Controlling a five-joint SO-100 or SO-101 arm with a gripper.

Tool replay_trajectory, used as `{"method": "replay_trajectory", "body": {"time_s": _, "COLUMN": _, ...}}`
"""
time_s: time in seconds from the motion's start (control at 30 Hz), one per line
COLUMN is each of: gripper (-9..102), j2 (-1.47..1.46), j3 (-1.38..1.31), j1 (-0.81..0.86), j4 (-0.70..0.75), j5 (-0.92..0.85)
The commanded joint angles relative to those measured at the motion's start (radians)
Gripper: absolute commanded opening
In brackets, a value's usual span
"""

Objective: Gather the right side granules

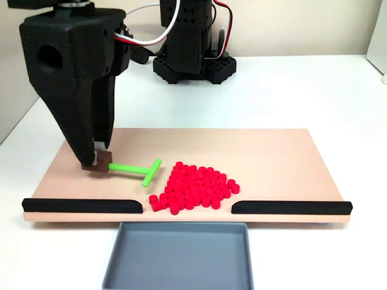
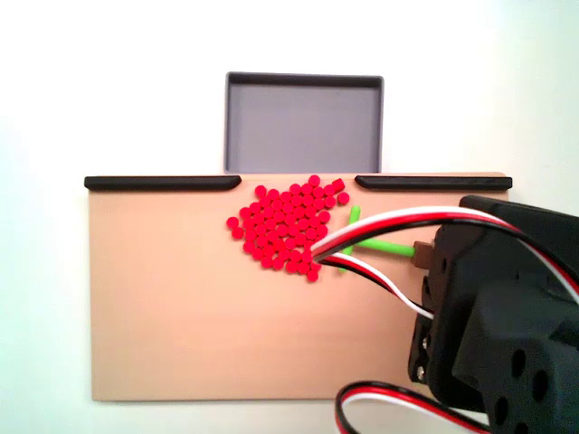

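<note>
Gripping a small brown block (image 1: 101,164) at the end of the green T-shaped stick (image 1: 136,170), the gripper (image 1: 97,161) stood at about 9 o'clock on the tan board (image 1: 272,157) in a fixed view, its fingers clenched on that block. The stick lay flat, its crossbar pointing toward 3 o'clock and stopping just beside the granules (image 1: 195,186). These red pellets sat bunched in one rough wedge near the board's 6 o'clock edge, in the gap between the two black rails (image 1: 81,205). Beyond that gap, off the board, rested the grey tray (image 1: 178,257).

In another fixed view the granules (image 2: 288,226) lay near 12 o'clock on the board (image 2: 181,316), below the tray (image 2: 303,113), with the stick (image 2: 384,245) partly hidden behind red, white and black wires (image 2: 380,271) at 3 o'clock.
</note>
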Motion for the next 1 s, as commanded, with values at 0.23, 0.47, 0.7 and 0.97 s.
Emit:
{"method": "replay_trajectory", "body": {"time_s": 0.23, "gripper": 0, "j2": 0.186, "j3": 0.011, "j1": 0.017, "j4": 0.051, "j5": -0.321}}
{"method": "replay_trajectory", "body": {"time_s": 0.47, "gripper": 0, "j2": 0.304, "j3": 0.072, "j1": -0.008, "j4": 0.098, "j5": 0.270}}
{"method": "replay_trajectory", "body": {"time_s": 0.7, "gripper": 0, "j2": 0.380, "j3": 0.130, "j1": -0.060, "j4": 0.176, "j5": 0.738}}
{"method": "replay_trajectory", "body": {"time_s": 0.97, "gripper": 0, "j2": 0.402, "j3": 0.132, "j1": -0.135, "j4": 0.215, "j5": 1.197}}
